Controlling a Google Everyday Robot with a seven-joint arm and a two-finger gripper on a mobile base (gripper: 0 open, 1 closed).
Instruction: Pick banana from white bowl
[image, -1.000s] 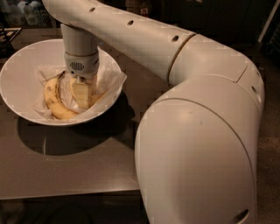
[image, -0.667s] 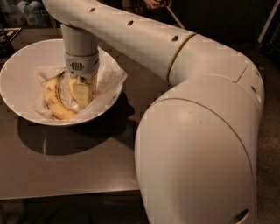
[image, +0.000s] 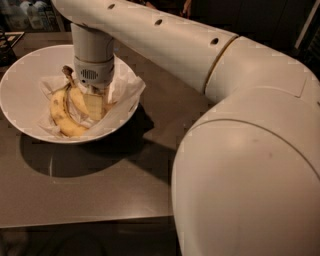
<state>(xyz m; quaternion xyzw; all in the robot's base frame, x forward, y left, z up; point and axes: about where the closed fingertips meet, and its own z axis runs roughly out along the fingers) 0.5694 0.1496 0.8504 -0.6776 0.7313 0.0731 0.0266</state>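
Note:
The white bowl, lined with crumpled white paper, stands on the dark table at the left. Two bananas lie in it. The banana, slimmer with a dark stem pointing up and back, lies in my gripper. The thicker, paler banana lies just left of it. My gripper points straight down into the middle of the bowl, closed around the slim banana. The wrist hides the part of the bowl behind it.
The dark grey table runs to a front edge low in the view. My arm's large white elbow fills the right side. Dark objects stand beyond the table at the far left.
The slim banana's stem end now stands a little higher beside the gripper. The arm and gripper have hardly moved inside the bowl.

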